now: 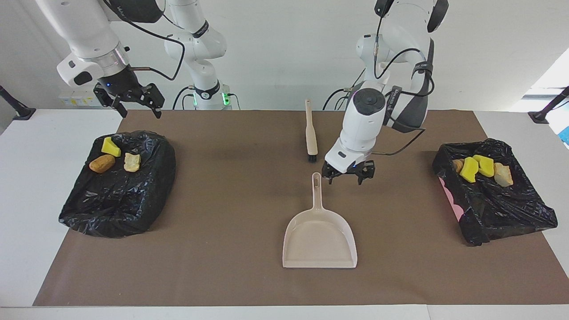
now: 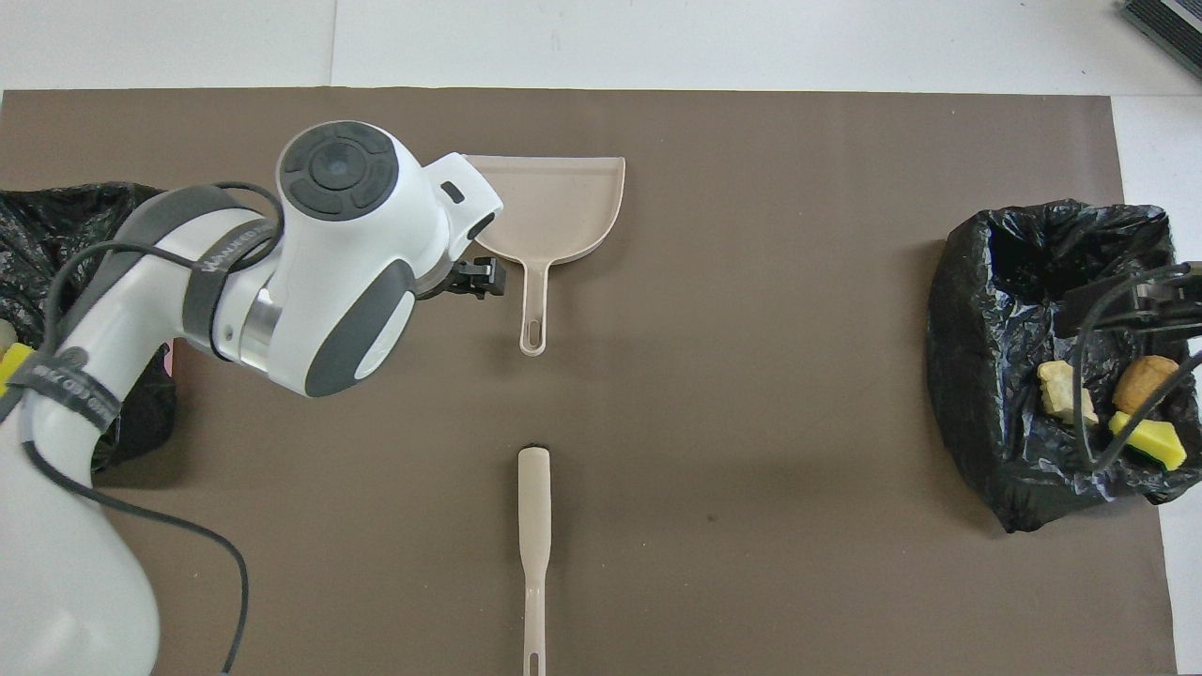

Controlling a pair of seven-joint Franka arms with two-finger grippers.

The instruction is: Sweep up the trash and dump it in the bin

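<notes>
Facing view: high, across the tabletop (image 1: 249,284), looking toward the robots. Overhead view: steeply down from the robots' end. Both share the brown mat (image 2: 751,376).

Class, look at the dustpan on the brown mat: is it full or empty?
Empty. The dustpan lies flat with its scoop bare in both views; the trash sits in the black-lined bins.
</notes>
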